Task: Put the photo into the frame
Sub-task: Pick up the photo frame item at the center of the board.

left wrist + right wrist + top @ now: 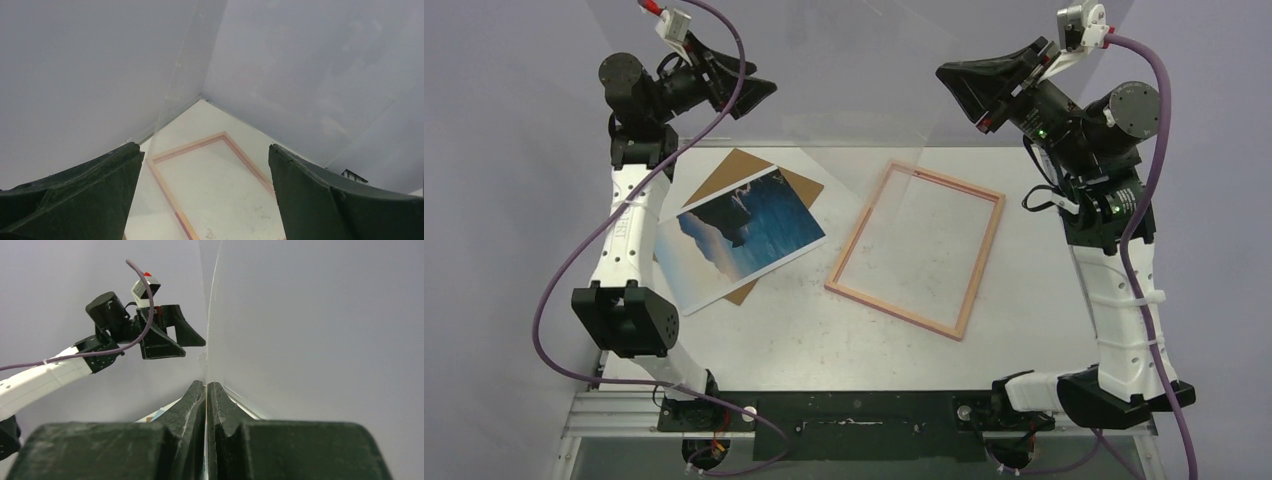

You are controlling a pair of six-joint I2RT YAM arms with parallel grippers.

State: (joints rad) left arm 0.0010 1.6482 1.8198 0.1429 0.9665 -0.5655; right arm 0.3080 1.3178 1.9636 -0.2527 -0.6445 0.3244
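Counts: one photo (744,235), one frame (894,311), one brown backing panel (744,168), one clear sheet (854,100), two arms.

Photo lies picture side up on the left of the tabletop (804,340), resting on the backing panel and skewed against it. Brown corners show at the top and the lower edge. Frame lies flat to the right of the photo, apart from it, rotated; tabletop shows through its opening.

Left end effector (746,85): raised over the far left, fingers spread wide, gripping nothing. Its wrist view looks down past the sheet's edge to the frame.

Right end effector (206,386): raised over the far right, fingers pinched together on the thin edge of the clear sheet. The sheet is held up in the air between the two arms, tilted, above the far half of the tabletop.
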